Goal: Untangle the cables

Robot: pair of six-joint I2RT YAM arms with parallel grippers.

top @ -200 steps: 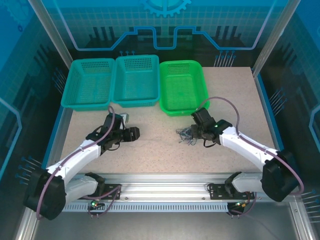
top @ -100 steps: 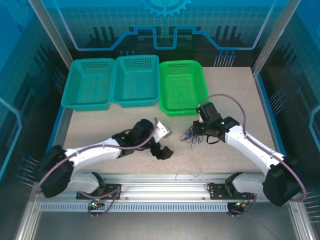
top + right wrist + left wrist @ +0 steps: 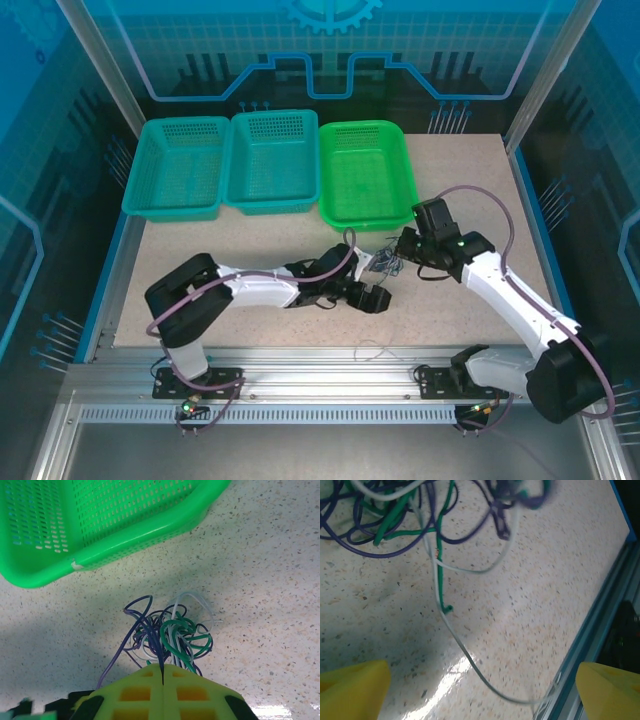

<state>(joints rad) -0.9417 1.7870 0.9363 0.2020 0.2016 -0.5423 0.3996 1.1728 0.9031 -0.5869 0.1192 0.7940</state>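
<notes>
The cables (image 3: 383,264) are a small clump of thin purple, green and white wires on the table in front of the green basket. My right gripper (image 3: 402,252) is shut on the clump's near side; in the right wrist view its fingers (image 3: 135,692) meet on wires at the base of the cables (image 3: 167,630). My left gripper (image 3: 368,286) has reached across to just left of the clump and is open. In its wrist view the gripper (image 3: 480,690) holds nothing, and the cables (image 3: 395,525) lie ahead. One white strand (image 3: 470,655) trails toward the table edge.
Two teal baskets (image 3: 175,210) (image 3: 270,205) and a green basket (image 3: 368,222) stand in a row at the back; the green basket's rim (image 3: 140,537) is just beyond the clump. A thin loose strand (image 3: 375,350) lies by the table's front rail (image 3: 320,362).
My left arm has swept from the left side across to the middle, ending beside the clump with its jaws wider. My right gripper has drawn the clump slightly right and back.
</notes>
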